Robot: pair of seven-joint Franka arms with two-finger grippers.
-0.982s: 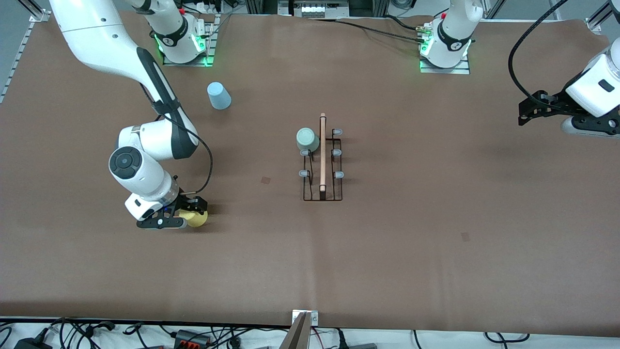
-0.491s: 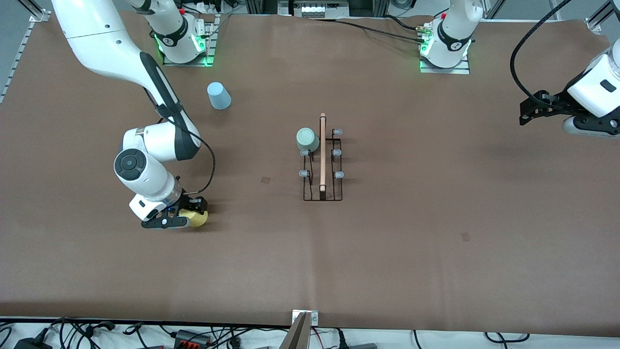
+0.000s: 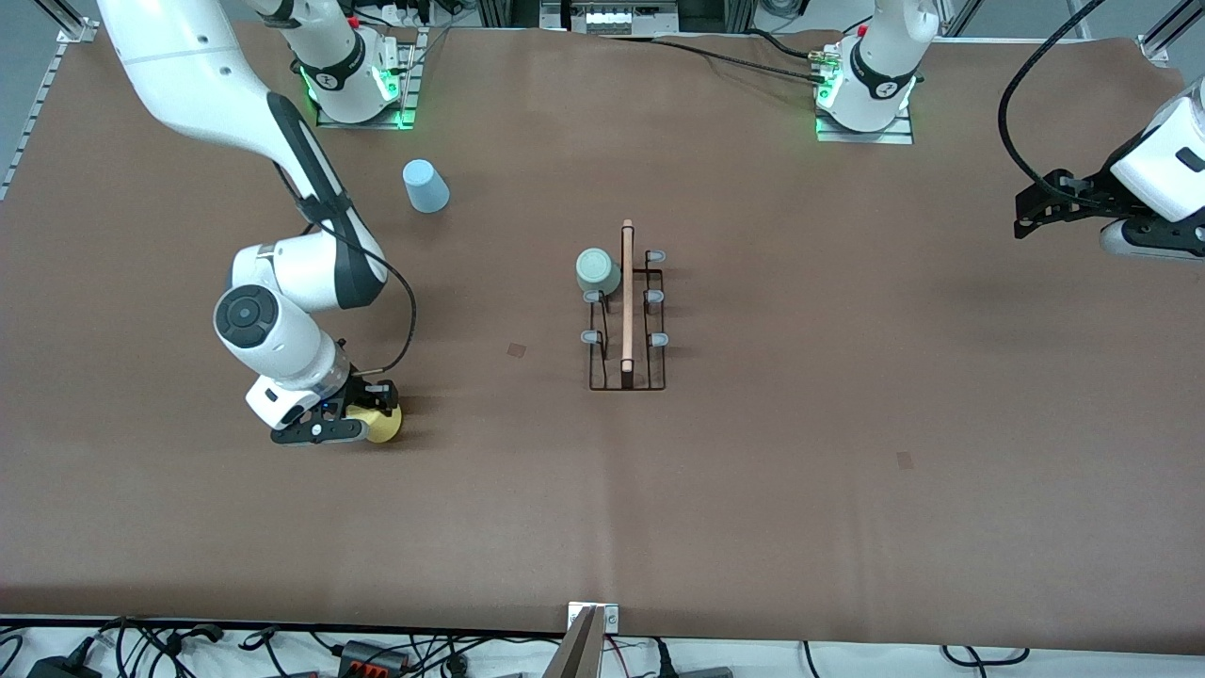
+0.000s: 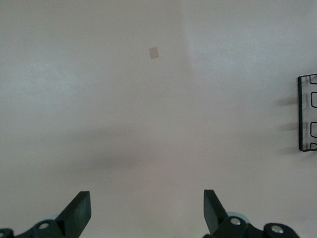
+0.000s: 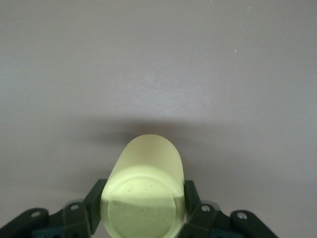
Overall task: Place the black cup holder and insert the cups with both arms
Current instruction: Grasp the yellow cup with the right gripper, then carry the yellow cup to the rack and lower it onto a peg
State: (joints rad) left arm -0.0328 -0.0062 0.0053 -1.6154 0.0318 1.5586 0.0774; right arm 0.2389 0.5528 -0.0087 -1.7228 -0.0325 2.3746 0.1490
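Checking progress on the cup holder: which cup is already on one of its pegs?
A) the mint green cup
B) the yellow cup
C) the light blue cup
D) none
A: the mint green cup sits on the black cup holder, beside its wooden rod.

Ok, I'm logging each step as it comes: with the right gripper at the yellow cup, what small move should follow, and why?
Probably a short lift straight up. The right gripper has its fingers against both sides of the yellow cup, which sits low by the table. The black cup holder holds only the green cup, leaving pegs free. The left gripper waits open over the table's left-arm end.
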